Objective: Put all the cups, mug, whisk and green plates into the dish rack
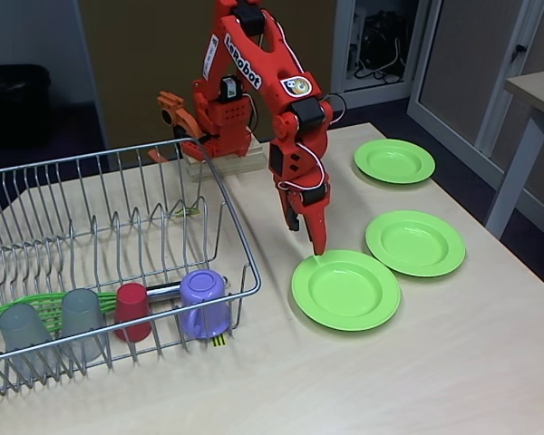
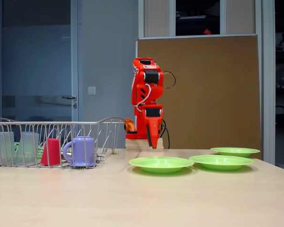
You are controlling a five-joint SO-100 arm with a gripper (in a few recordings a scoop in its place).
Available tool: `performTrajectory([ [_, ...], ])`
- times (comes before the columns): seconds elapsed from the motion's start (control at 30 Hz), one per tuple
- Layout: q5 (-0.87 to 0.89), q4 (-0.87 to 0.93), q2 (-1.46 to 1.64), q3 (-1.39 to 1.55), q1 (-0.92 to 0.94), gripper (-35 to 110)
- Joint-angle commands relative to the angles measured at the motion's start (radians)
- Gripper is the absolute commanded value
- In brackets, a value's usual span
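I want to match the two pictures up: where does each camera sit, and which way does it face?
A fixed view: high, at the table's front, angled down on the dish rack, three green plates and the orange arm, whose gripper nears the closest plate's rim.
A fixed view: at tabletop height, looking level across the table toward the arm's base and brown board.
Shared: arm, rack, plates, purple mug.

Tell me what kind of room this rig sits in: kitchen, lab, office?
Probably an office or lab, not a kitchen. The dish rack and green plates sit on a plain pale table; behind stand a brown partition board, a grey door with lever handle and glass-fronted cabinets.
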Motion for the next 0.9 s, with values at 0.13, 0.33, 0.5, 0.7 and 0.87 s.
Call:
performTrajectory([
  [0.13,0.003,-0.104,-0.173,-0.106,-0.054,32],
  [0.33,-0.011,-0.112,-0.262,-0.202,-0.055,32],
  [0.5,-0.011,-0.095,-0.252,-0.207,-0.046,32],
  [0.7,0.018,0.003,-0.143,-0.175,-0.046,32],
  [0.87,0.057,0.049,-0.015,-0.094,-0.054,32],
])
